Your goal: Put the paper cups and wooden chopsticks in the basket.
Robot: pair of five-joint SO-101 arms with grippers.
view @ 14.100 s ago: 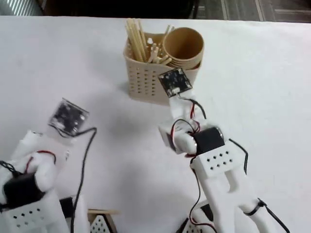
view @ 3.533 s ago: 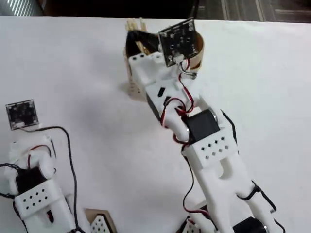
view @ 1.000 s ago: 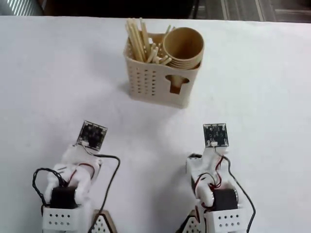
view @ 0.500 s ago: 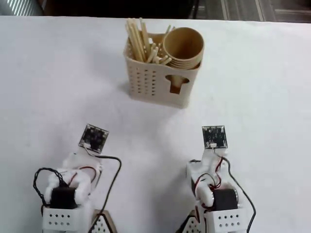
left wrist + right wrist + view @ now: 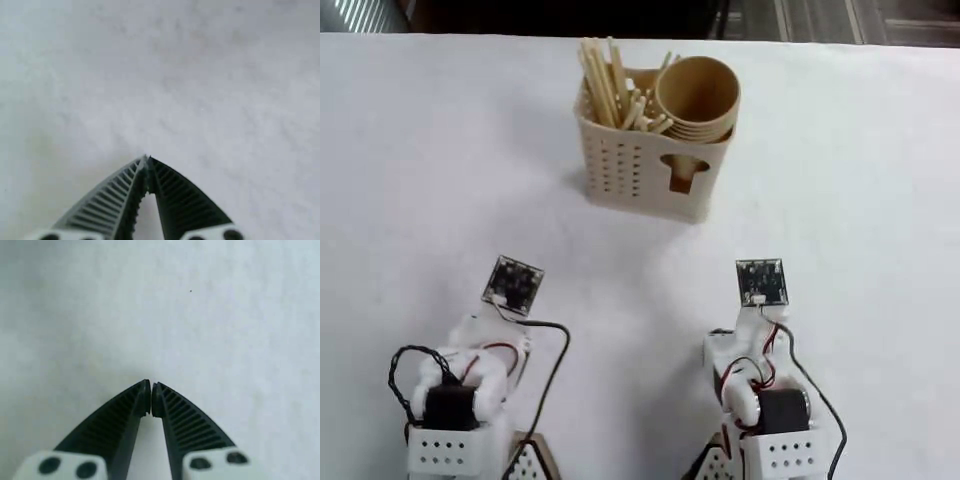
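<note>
Standing in basket (image 5: 630, 172): cups (image 5: 698, 95), chopsticks (image 5: 603, 85)

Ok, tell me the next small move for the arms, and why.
Probably none: I would leave the left gripper and right gripper parked. Both are shut on nothing over the table, and the paper cups and chopsticks already stand in the basket.

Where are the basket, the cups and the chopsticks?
basket (image 5: 625, 172), high view, perforated front wall.
cups (image 5: 698, 92), high view, inside of the top cup.
chopsticks (image 5: 603, 85), high view, middle of the bundle.
</note>
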